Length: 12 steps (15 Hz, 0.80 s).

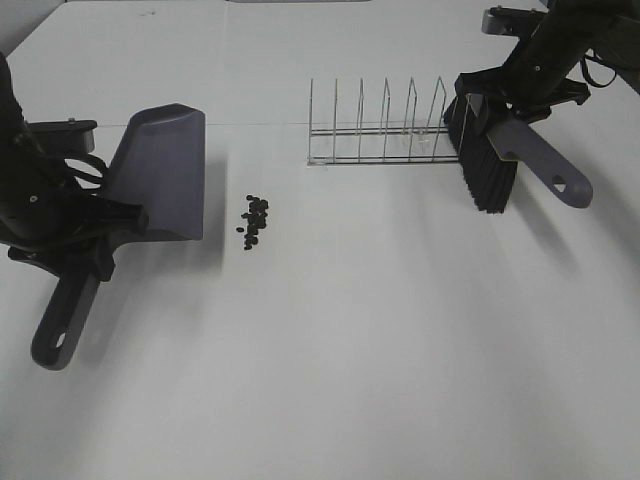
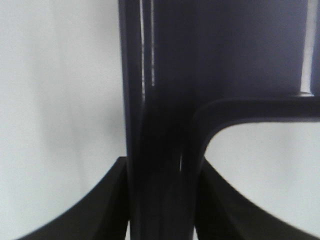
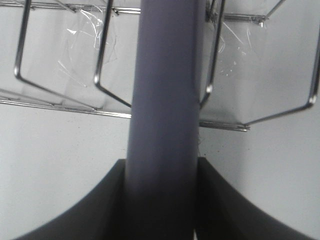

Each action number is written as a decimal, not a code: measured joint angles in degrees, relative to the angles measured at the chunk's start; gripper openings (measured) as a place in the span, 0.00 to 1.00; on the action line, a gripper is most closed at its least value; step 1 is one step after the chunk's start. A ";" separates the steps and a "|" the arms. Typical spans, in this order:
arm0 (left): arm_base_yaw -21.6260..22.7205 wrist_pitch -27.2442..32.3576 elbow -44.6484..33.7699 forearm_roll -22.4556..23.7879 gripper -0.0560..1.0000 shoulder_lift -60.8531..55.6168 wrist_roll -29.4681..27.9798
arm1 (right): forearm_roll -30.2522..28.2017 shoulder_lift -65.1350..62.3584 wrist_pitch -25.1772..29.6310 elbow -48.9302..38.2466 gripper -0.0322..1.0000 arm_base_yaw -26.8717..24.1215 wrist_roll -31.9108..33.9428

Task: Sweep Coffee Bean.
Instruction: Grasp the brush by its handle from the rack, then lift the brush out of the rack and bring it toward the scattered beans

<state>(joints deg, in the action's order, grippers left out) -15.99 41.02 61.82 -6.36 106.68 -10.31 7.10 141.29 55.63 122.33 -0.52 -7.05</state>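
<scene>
**While clamped on dustpan (image 1: 160, 170) and brush (image 1: 487, 165), well clear of the coffee beans (image 1: 254, 220)**

As viewed from the high camera, closed hard with the left gripper (image 1: 105, 240) on the grey dustpan, right where handle meets tray. Same in the left wrist view: black fingers (image 2: 95, 210) pressed flush on either side of the dark dustpan handle (image 2: 160, 150), no gap. Tray down at the white table (image 1: 350, 380); resting or slightly lifted, cannot tell. Handle end pointing toward the camera side.

Coffee beans: small dark cluster, loose on the table, just beside the tray's right-hand edge in the high view, near but not touching. From the left gripper: off toward the middle of the table, with the tray's near corner in between. No contact with either gripper.

On the other side, closed with the right gripper (image 1: 518, 108) on the grey brush handle (image 1: 545, 170), up close to the brush head. Right wrist view: fingers (image 3: 235, 210) tight against both sides of that handle, wire rack (image 3: 60, 95) behind it. Dark bristles hanging down at the right end of the rack, overlapping its last wire; touching it or not, cannot tell. Bristle tips on the table or just above: cannot tell.

From the right gripper to the beans: well apart, whole rack length between. Nearer the camera than the rack, off its left end, far closer to the dustpan than to the brush.
</scene>
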 joint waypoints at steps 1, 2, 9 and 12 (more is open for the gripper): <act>0.00 0.00 0.00 0.00 0.36 0.00 0.06 | 0.00 0.00 0.00 0.00 0.31 0.00 0.17; 0.00 0.00 0.00 0.00 0.36 0.00 0.06 | 0.00 0.00 0.06 0.00 0.31 0.00 0.46; 0.00 0.00 0.00 0.00 0.36 0.00 0.06 | -0.23 -8.54 3.04 2.46 0.31 0.00 2.06; 0.00 0.00 0.00 0.00 0.36 0.00 0.06 | -0.23 -12.83 8.14 2.64 0.31 0.00 2.12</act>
<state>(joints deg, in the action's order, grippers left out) -15.99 41.02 61.82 -6.36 106.68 -10.26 6.88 128.46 63.77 124.96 -0.52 -4.93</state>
